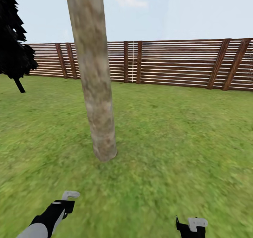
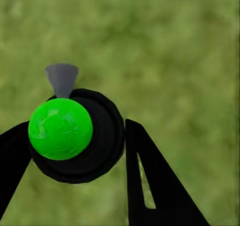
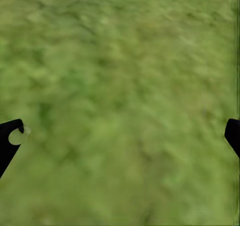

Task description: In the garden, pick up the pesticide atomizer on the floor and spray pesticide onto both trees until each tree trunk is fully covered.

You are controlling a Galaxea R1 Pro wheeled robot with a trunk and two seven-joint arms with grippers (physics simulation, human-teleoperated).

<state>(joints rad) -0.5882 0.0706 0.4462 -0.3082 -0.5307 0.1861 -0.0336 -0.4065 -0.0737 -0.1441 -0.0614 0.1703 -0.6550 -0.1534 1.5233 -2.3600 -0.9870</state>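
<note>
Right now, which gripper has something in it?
The left gripper: it's shut on a black atomizer with a green ball. The right gripper is open over bare grass.

Left gripper (image 2: 75, 151), black fingers (image 2: 155, 181) closed around pesticide atomizer (image 2: 80, 136), green cap, grey nozzle, blurred grass (image 2: 175, 45) beyond

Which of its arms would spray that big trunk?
The left. Its gripper is shut on the atomizer, and it sits nearer the tree trunk. The right gripper is open over grass, holding nothing.
</note>
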